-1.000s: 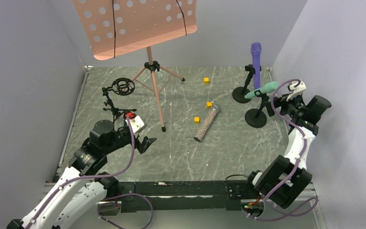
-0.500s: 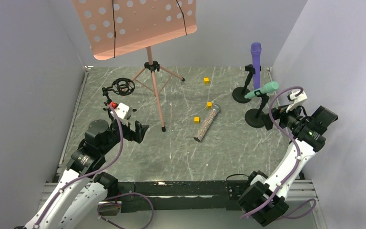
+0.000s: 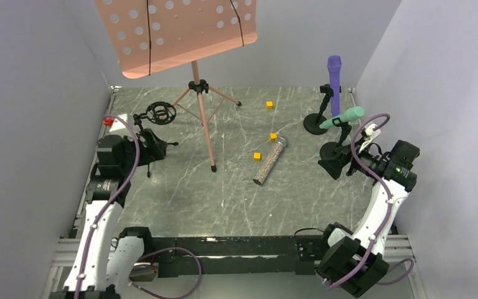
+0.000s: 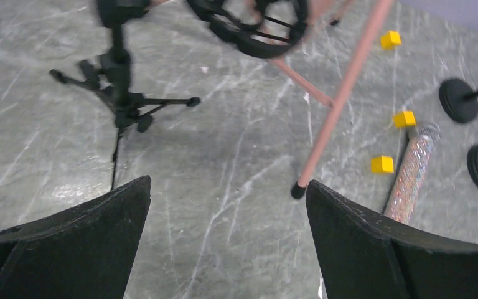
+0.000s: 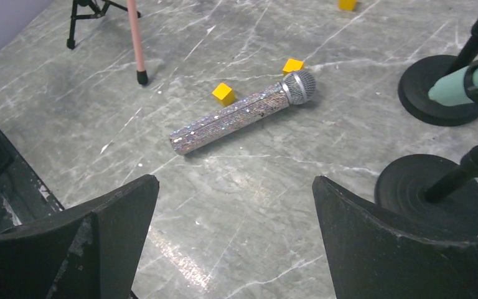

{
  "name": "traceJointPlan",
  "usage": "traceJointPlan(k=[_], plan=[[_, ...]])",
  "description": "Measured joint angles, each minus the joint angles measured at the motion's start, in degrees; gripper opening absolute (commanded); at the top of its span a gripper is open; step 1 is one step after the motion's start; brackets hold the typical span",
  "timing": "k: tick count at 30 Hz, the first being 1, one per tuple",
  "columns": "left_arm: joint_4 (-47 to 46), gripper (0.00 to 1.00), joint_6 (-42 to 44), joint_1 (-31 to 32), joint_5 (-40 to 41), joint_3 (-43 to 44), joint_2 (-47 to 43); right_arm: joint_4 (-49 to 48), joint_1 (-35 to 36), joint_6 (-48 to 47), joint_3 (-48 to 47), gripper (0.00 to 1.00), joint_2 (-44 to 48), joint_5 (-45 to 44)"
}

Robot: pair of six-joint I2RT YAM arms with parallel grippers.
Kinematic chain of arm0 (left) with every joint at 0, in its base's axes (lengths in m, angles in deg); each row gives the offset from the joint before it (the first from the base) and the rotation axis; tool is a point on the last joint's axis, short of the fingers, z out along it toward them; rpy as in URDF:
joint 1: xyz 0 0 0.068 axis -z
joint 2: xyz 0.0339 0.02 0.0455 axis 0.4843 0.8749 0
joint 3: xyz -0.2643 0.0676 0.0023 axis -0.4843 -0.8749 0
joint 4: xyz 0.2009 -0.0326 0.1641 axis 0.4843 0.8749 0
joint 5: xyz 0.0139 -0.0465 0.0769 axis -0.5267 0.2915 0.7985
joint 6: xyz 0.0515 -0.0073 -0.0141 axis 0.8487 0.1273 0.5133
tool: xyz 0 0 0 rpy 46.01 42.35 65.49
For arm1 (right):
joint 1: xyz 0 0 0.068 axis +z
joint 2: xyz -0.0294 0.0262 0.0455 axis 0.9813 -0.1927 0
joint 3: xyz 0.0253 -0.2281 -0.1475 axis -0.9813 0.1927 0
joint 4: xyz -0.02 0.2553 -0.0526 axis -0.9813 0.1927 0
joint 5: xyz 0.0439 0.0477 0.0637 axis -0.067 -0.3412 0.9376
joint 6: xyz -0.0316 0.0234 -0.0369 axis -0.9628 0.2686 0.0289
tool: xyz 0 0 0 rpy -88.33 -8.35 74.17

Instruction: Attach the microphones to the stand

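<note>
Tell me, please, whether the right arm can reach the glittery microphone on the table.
Probably yes: the open right hand faces the glittery microphone, nothing lying between; one yellow cube sits beside its head, another beside its handle.

The left arm (image 3: 93,230) stands up from its base at the near left corner, its white link running almost straight toward the far side along the left edge. At the top the wrist bends so that the left gripper (image 3: 151,147) points right. In the left wrist view its two black fingers (image 4: 68,249) are spread wide with nothing between them. The right arm (image 3: 383,205) stands on its near right base and leans out to the right. It folds at the elbow, so the right gripper (image 3: 331,166) points left and slightly down. That gripper's fingers (image 5: 398,249) are likewise wide apart and hold nothing.
</note>
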Motion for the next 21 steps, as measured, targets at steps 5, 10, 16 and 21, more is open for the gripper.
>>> traceJointPlan(k=[5, 10, 16, 21], plan=[[0.07, 0.99, -3.61, -11.17, -4.20, 1.86, 5.73, 0.85, 0.59, -0.28, 0.31, 1.00, 2.10, -0.15], [0.24, 0.96, -1.68, -11.82, -1.25, 6.82, 9.42, 0.20, 0.59, 1.01, 1.11, 1.00, 4.55, -0.28], [-4.96, 0.84, 9.05, -14.40, -4.55, 8.94, 14.75, -0.55, 0.81, 1.95, 1.40, 1.00, 4.92, -0.42], [-12.59, 0.82, 15.96, -16.65, -8.92, 4.11, 16.41, -0.50, 1.20, 1.92, 1.42, 1.00, 3.89, -0.46]])
